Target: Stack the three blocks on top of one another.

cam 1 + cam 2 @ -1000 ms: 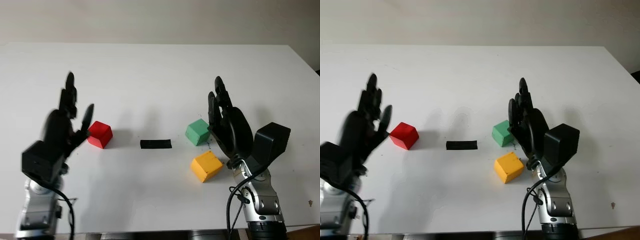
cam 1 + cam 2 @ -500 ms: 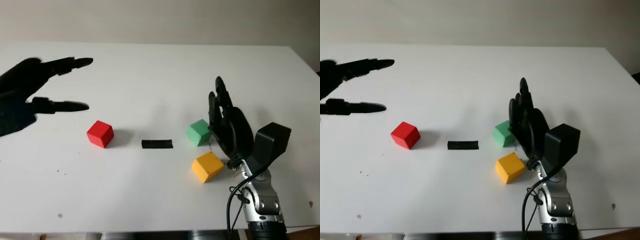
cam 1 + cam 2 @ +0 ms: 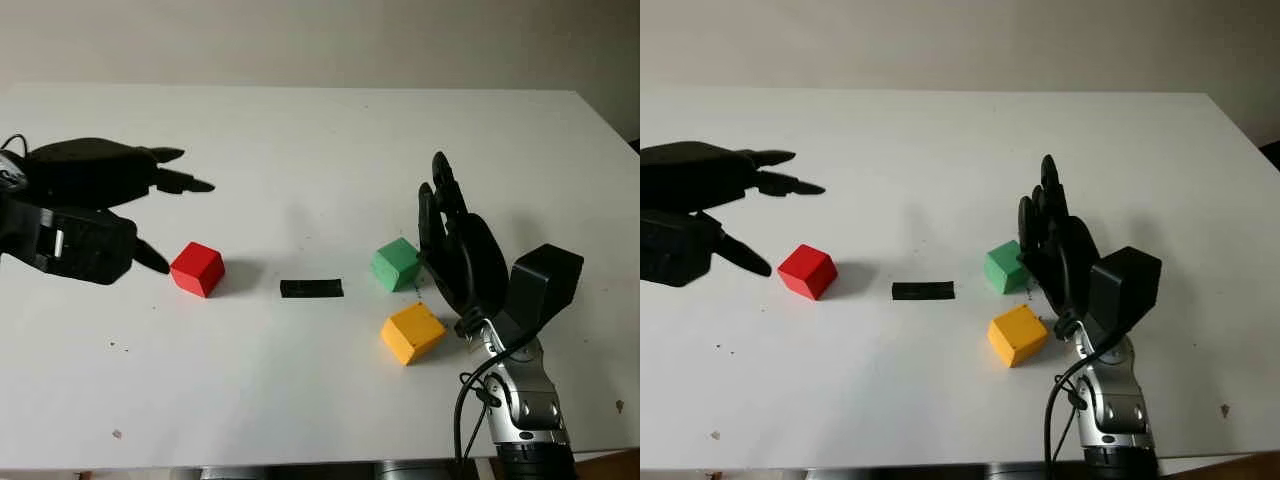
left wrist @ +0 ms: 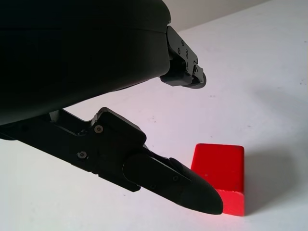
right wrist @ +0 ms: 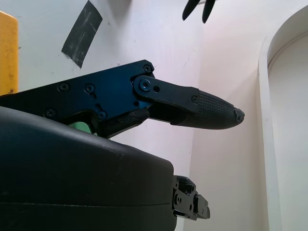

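Blocks lie unstacked: left hand (image 3: 95,215), holding nothing, fingers apart beside red block (image 3: 197,269), apparently lining up a grasp; right hand (image 3: 455,255), empty, fingers uncurled, waits beside green block (image 3: 396,264) and yellow block (image 3: 412,333).

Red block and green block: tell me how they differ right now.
The red cube-shaped block sits alone on the robot's left side of the black tape strip; the green cube-shaped block sits on the right side, with the yellow block just in front. The open left hand is beside the red block, the open right hand beside the green. Both rest unstacked on the white table.
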You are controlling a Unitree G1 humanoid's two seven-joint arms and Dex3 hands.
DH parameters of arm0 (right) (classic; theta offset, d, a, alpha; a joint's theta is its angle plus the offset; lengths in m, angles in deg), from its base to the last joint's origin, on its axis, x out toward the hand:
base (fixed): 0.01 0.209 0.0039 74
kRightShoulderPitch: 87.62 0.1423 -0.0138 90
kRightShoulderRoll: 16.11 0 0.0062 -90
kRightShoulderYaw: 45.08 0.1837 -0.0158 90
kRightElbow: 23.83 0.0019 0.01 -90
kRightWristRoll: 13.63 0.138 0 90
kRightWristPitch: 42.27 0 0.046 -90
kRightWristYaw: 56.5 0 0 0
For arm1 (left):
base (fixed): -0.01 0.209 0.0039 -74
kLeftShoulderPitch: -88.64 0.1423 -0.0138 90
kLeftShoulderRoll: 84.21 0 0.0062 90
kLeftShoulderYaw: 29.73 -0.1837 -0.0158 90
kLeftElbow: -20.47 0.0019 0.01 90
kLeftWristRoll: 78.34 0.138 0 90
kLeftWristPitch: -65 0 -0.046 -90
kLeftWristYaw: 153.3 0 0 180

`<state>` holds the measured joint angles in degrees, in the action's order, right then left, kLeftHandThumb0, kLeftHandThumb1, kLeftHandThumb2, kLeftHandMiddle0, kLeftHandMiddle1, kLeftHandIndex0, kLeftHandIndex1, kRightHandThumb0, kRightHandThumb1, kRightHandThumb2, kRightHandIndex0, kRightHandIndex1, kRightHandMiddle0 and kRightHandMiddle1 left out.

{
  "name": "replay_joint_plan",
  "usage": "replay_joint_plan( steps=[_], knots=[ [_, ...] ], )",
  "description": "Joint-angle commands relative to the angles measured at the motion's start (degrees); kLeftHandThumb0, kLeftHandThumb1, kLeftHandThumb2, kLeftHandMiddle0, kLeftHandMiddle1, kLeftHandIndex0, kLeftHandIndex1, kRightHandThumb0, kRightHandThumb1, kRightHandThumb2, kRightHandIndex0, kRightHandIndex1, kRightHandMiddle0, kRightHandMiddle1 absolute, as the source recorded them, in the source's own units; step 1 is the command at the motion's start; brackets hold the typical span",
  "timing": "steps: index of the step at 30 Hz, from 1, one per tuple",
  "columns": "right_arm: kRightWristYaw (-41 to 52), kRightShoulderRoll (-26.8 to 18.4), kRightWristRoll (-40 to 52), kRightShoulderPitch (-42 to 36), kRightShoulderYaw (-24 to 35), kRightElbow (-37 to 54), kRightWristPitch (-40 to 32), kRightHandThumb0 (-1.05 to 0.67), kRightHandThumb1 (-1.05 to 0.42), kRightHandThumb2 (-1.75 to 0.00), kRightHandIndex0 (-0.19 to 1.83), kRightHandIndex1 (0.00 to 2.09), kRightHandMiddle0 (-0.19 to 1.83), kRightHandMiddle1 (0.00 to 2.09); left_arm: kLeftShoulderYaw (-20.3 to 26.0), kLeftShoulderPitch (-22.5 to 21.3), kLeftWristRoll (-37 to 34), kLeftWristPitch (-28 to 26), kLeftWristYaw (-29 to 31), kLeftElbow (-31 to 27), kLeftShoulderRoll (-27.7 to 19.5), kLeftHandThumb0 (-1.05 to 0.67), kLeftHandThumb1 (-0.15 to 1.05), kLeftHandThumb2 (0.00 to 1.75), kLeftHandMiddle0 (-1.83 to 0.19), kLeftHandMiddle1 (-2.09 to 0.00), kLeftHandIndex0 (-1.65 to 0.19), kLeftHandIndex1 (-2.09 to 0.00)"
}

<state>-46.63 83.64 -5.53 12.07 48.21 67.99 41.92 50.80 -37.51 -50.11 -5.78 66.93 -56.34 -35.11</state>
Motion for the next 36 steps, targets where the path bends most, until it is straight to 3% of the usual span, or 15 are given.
replay_joint_plan(
  steps=[1, 11, 21, 22, 25, 28, 36],
  knots=[
    [0.04, -0.37, -0.12, 0.42, 0.11, 1.15, 0.01, -0.75, -1.05, -0.65, -0.19, 0.00, -0.19, 0.00, -0.61, 0.33, 0.13, -0.66, 0.25, -0.87, 0.86, -0.85, 0.87, 0.04, 0.05, -0.05, -0.29, -0.05],
    [0.83, -0.47, 0.38, 0.22, 0.40, 0.64, 0.54, -0.75, -1.05, -0.66, -0.19, 0.00, -0.19, 0.00, -1.71, 4.30, 3.54, -2.54, 0.24, -3.94, 1.55, -0.81, 0.86, 0.05, 0.06, -0.05, -0.32, -0.07],
    [1.19, -0.40, 0.85, 0.06, 0.76, 0.54, 0.57, -0.74, -1.05, -0.66, -0.19, 0.00, -0.19, 0.00, -1.94, 7.30, 5.55, -4.52, -0.62, -6.73, 2.33, -0.78, 0.89, 0.06, -0.02, -0.08, -0.48, -0.17],
    [1.21, -0.42, 0.83, 0.04, 0.77, 0.57, 0.53, -0.74, -1.05, -0.66, -0.19, 0.00, -0.19, 0.00, -1.84, 7.66, 5.76, -4.13, -1.47, -6.61, 2.40, -0.75, 0.89, 0.06, -0.06, -0.07, -0.50, -0.25],
    [1.13, -0.26, 0.93, 0.04, 0.92, 0.65, 0.33, -0.74, -1.05, -0.66, -0.19, 0.00, -0.19, 0.00, -1.53, 8.62, 6.01, -2.57, -4.08, -6.08, 2.56, -0.71, 0.91, 0.06, -0.14, -0.06, -0.28, -0.90],
    [1.32, -0.36, 0.82, -0.09, 0.90, 0.63, 0.56, -0.73, -1.05, -0.66, -0.19, 0.00, -0.19, 0.00, -1.34, 9.00, 5.85, -1.61, -5.53, -5.82, 2.72, -0.63, 0.96, 0.06, -0.19, -0.07, -0.21, -1.21],
    [1.41, -0.30, 0.80, 0.04, 0.91, 0.79, 0.23, -0.75, -1.05, -0.66, -0.19, 0.00, -0.19, 0.00, -0.31, 9.97, 5.07, 2.99, -11.40, -3.79, 2.74, -0.41, 1.04, 0.09, -0.32, -0.10, -0.21, -1.49]
  ],
)
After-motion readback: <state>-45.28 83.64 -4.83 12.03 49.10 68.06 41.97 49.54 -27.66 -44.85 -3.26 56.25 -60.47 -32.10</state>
